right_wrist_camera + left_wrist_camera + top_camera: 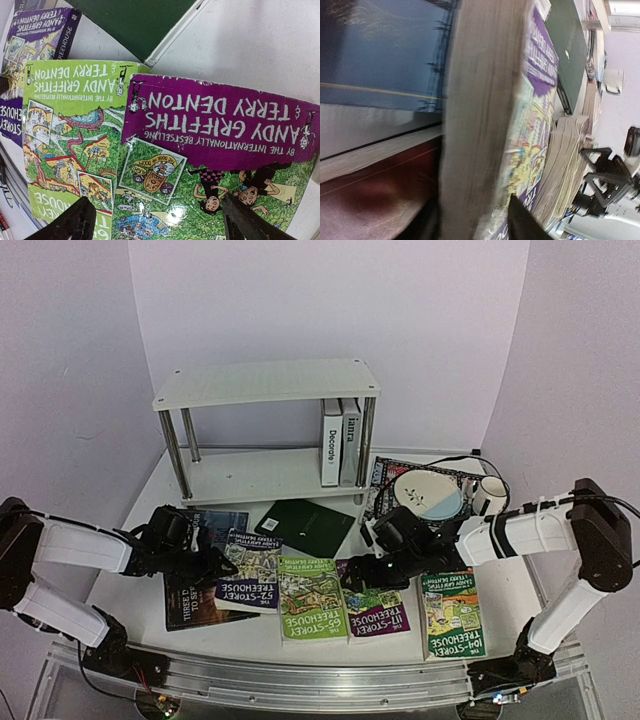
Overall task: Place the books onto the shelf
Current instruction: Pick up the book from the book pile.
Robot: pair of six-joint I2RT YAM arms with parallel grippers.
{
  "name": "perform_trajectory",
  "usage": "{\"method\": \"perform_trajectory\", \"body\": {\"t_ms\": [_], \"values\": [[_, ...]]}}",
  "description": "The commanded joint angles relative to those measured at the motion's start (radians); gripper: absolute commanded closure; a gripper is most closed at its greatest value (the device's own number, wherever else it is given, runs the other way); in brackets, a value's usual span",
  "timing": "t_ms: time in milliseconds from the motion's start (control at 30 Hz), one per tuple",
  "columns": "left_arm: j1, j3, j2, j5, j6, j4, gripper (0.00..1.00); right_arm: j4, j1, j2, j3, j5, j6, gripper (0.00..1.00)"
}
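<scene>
Top external view gives you the left gripper [207, 562] low on the left of the table [150, 505], at the left edge of the 52-Storey book [250, 575]. That book lies partly over a dark red book [190, 608] and a blue book [222, 523]. Left wrist view puts its page block between the jaws, with one dark finger [522, 225] against the purple cover, but you cannot tell whether the grip has closed on it. At far centre stands the shelf [265, 385], its lower board bare on the left. At that board's right end, Decorate [330, 440] and ianra [351, 440] stand upright by the right legs. A dark green book [305, 525] lies flat just in front of the shelf, between it and the near row of paperbacks. In that row the 65-Storey book [312, 600] touches the 117-Storey book [385, 612], whose corner overlaps it in the right wrist view. Your right gripper [375, 575] hovers over the 117-Storey cover, jaws spread wide with nothing between them. The 104-Storey book [452, 612] lies alone at near right. At far right, a patterned mat [385, 475] carries a plate [428, 495], with a mug [488, 495] beside it.
</scene>
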State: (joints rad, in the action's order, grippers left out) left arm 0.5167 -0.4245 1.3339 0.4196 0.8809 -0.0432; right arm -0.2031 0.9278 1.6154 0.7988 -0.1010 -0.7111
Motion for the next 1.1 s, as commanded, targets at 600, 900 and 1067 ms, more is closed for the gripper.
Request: {"method": "perform_trajectory", "body": {"t_ms": [600,900,1067], "values": [[-0.019,-0.230,-0.382,-0.015,-0.035,0.293,1.00,0.085,0.167,-0.065,0.190,0.052,0.414,0.14],[-0.019,-0.317,-0.392,0.248,-0.057,0.278,1.00,-0.112,0.270,-0.330,0.015,0.275,0.930,0.16],[-0.018,-0.354,-0.369,0.417,-0.076,0.248,0.99,-0.436,0.270,-0.489,-0.218,0.108,1.288,0.15]]}}
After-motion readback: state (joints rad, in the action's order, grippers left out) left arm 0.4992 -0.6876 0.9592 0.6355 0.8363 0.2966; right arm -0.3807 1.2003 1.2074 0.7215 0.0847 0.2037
